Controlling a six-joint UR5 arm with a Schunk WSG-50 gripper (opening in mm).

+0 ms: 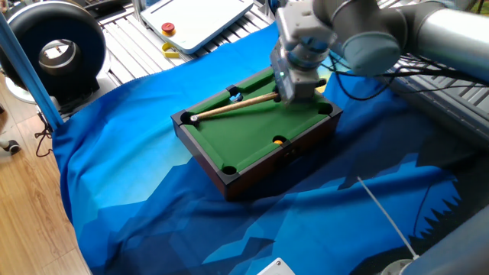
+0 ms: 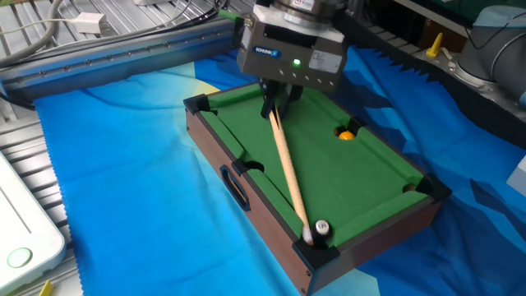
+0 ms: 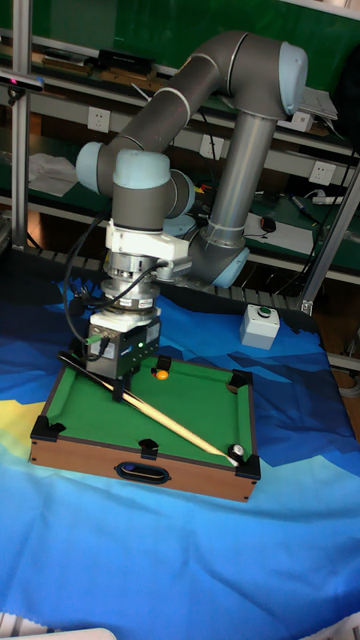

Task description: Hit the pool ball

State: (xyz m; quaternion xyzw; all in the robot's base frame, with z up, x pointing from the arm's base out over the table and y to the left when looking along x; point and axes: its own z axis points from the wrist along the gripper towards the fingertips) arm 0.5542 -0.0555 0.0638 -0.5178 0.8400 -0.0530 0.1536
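Observation:
The miniature pool table (image 1: 252, 126) (image 2: 370, 177) (image 3: 90, 452) sits on blue cloth. My gripper (image 2: 275, 107) (image 1: 287, 95) (image 3: 118, 392) hangs over its far end, shut on the butt of a wooden cue (image 2: 288, 168) (image 1: 233, 106) (image 3: 170, 421) that lies diagonally across the felt. The cue's tip touches the pool ball (image 2: 320, 228) (image 3: 238, 452), a tiny glossy black ball right at a corner pocket. In one fixed view the ball is not distinct from the dark corner. An orange ball (image 2: 347, 134) (image 1: 278, 140) (image 3: 160, 372) rests near a side pocket.
Blue cloth shows through the far side pocket. A white tray (image 1: 199, 19) with a red button and a black round device (image 1: 57, 50) stand at the back left. A white button box (image 3: 260, 325) sits behind the table.

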